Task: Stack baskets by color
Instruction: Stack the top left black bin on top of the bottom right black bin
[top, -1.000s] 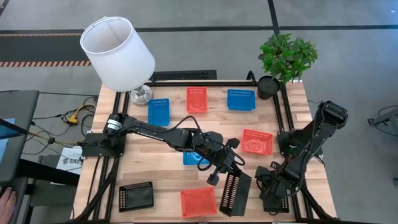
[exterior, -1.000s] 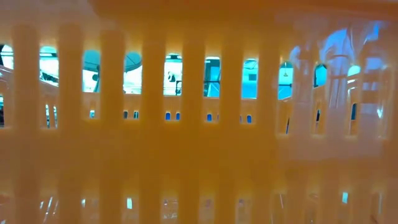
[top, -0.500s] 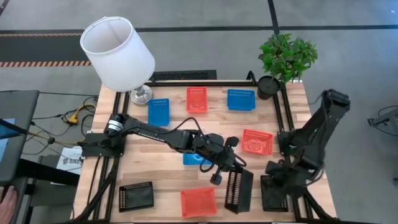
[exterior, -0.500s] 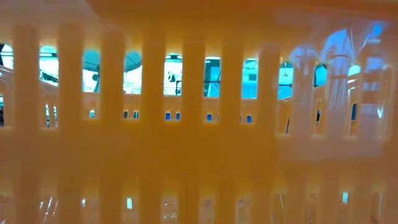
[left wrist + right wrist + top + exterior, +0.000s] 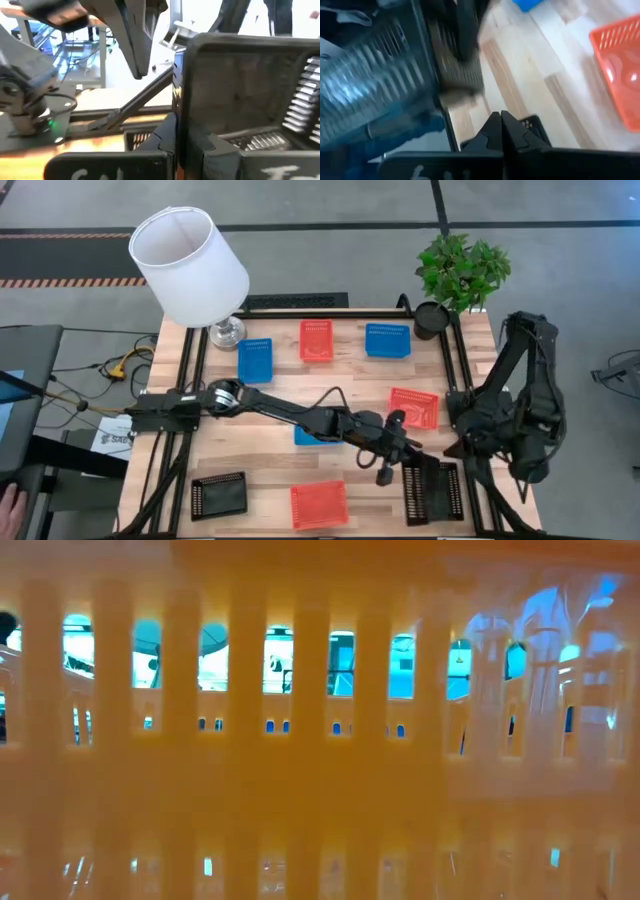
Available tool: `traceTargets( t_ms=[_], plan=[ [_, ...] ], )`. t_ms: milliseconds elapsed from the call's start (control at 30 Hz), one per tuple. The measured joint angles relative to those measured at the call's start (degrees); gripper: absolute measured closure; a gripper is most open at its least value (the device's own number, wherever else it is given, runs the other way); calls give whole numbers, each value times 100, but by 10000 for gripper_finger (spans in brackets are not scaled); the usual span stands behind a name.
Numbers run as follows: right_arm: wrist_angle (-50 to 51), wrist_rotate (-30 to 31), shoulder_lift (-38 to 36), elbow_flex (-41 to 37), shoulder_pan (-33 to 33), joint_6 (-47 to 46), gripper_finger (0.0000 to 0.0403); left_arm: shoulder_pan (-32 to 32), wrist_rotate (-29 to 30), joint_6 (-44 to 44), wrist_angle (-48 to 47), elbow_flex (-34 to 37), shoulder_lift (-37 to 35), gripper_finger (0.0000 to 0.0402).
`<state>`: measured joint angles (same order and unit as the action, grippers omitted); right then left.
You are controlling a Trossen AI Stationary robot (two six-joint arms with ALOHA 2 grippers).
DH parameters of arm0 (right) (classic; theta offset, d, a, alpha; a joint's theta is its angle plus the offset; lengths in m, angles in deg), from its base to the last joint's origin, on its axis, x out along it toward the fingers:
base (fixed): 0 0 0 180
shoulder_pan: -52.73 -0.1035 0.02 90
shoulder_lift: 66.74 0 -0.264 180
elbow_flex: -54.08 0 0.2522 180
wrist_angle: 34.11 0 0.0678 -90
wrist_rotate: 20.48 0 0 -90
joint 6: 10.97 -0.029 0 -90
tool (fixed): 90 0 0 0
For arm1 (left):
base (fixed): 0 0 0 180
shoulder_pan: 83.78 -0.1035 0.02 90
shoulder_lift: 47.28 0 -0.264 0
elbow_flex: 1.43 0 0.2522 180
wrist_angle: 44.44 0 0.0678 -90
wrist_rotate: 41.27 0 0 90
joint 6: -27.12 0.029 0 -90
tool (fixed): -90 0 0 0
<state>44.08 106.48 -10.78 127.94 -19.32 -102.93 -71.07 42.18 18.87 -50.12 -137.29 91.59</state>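
Observation:
My left gripper [image 5: 392, 470] reaches across the table to the near right corner and is shut on a black basket [image 5: 433, 492], which fills the left wrist view as the black basket [image 5: 250, 95]. My right gripper [image 5: 458, 448] hangs shut and empty above the right edge, its fingertips [image 5: 501, 125] meeting. Flat on the table lie blue baskets [image 5: 255, 360] [image 5: 387, 340], red-orange baskets [image 5: 316, 340] [image 5: 412, 408] [image 5: 318, 505] and two more black baskets [image 5: 218, 495]. Another blue basket [image 5: 312, 437] is partly hidden under my left arm. My left gripper pinches the black basket's wall [image 5: 178, 100] on its far side, between its two fingers. The fingers come nearly level from the table's left. The basket is held on edge over the near right corner, above another black basket.
A white lampshade [image 5: 190, 265] stands at the far left corner and a potted plant [image 5: 455, 275] at the far right. The low view is filled by a red-orange basket wall [image 5: 300, 770]. Bare wood shows in the table's middle [image 5: 350, 385].
My left gripper has carried the black basket toward the table's right edge and down. The basket is still on edge, now over the near right corner. My right gripper has risen and drawn back from that corner, staying shut.

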Motion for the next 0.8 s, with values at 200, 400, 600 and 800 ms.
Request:
traceTargets(
  t_ms=[200,400,600,800],
  plan=[
    [284,424,-247,320,7,397,398,25,140,-260,-445,-1307,906,401],
    [856,755,-442,652,105,544,400,41,191,-428,-490,-1008,953,401],
    [815,1258,-583,705,265,962,400,21,385,-78,-503,-1008,953,401],
    [668,1272,-579,705,582,1283,398,-82,390,-92,-789,-1006,953,401]
  ],
)
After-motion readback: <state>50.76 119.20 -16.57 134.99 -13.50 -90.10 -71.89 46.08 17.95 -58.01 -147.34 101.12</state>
